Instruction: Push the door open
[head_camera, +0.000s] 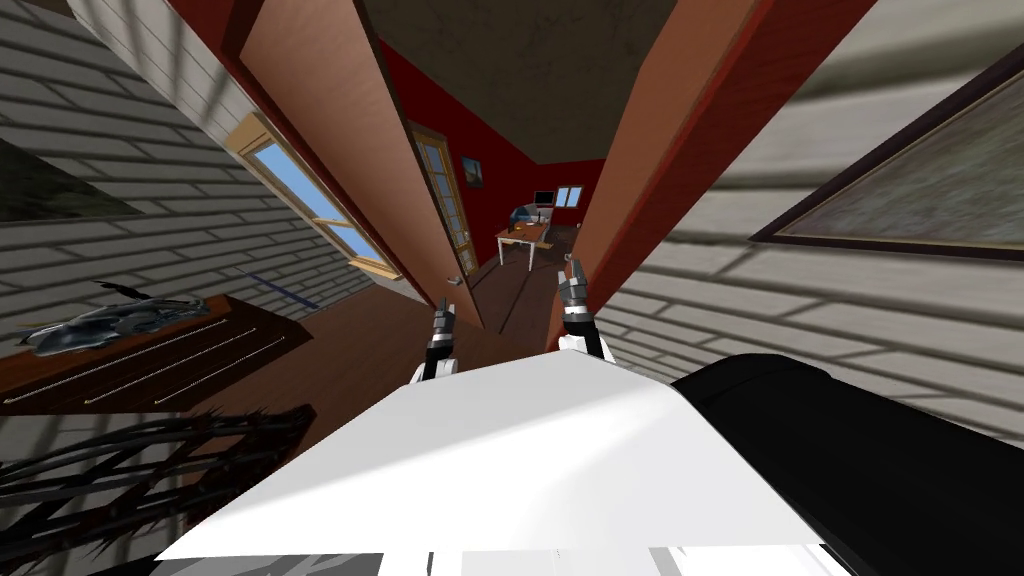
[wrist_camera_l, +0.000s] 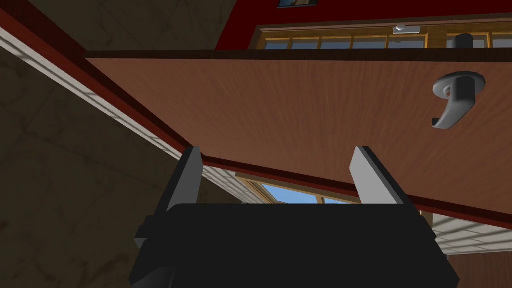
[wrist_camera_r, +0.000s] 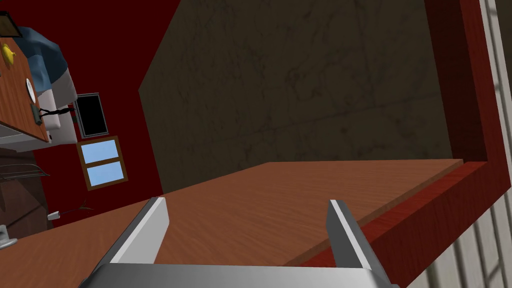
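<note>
The left gripper (wrist_camera_l: 277, 150) is seen with its two fingers spread apart and nothing held between them. Just ahead of them lies the brown wooden face of the door (wrist_camera_l: 300, 110); whether the fingers touch it cannot be told. A grey lever handle (wrist_camera_l: 454, 102) is mounted near the door's free edge, off to one side of the fingers and apart from them. In the head view the left gripper (head_camera: 441, 318) is found low down, just beside the free edge of the door (head_camera: 320, 120), which stands ajar.

The right gripper (wrist_camera_r: 247, 201) is likewise spread and empty, and is pointed along a brown wooden panel (wrist_camera_r: 280, 200) bordered by a red frame (wrist_camera_r: 465, 100). In the head view the right gripper (head_camera: 574, 275) is placed at the foot of that panel (head_camera: 650, 130). Through the gap between door and panel a red-walled room with a desk (head_camera: 522, 238) is seen.
</note>
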